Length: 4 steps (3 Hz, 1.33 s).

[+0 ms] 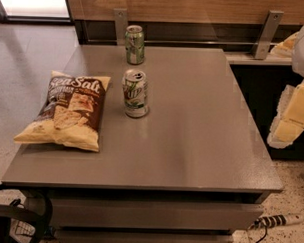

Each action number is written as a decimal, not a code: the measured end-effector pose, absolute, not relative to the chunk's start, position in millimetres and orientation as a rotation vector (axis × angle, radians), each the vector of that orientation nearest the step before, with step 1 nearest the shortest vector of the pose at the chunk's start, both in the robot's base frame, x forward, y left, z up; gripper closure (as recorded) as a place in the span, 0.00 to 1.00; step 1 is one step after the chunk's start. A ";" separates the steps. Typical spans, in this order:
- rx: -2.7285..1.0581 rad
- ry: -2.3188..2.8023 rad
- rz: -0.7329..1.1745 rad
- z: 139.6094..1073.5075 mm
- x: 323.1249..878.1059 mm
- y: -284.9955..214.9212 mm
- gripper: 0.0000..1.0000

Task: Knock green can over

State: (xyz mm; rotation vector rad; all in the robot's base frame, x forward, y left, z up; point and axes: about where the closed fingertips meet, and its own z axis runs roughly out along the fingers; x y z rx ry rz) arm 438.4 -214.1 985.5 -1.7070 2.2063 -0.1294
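1. Toward the back edge of the grey table (191, 145), the green can (134, 44) stands upright with its silver top rim showing. It is just in front of a metal bracket (120, 23) fixed below the wooden wall panel (196, 7).
2. Nearer the camera, and almost in line with it, stands a whiter can (135, 93) with a big green logo, also upright. The two cans are near each other but apart, with bare tabletop between them.
3. Left of the whiter can, a yellow and brown bag of sea salt chips (67, 110) lies flat on the table. Its lower corner reaches the table's left edge, and it lies near the whiter can without touching it.
4. At the right edge of the view, the gripper (291, 116) shows as a pale yellow and white blocky shape. It hangs beyond the table's right side, in front of a dark cabinet front. It is well apart from the green can. It is spread fully open.
5. A second bracket (267, 32) stands slanted at the table's back right corner.
6. On the speckled floor at lower right lies a white power strip (281, 220) with a black cord. A black frame (13, 221) fills the lower left corner.
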 end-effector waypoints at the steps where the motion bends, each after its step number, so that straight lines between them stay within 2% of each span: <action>1: -1.706 2.206 -0.130 985.6 438.5 -214.1 0.00; 2: -1.535 2.168 -0.109 984.9 465.5 -217.9 0.00; 4: -1.159 1.950 0.135 972.9 532.4 -193.2 0.00</action>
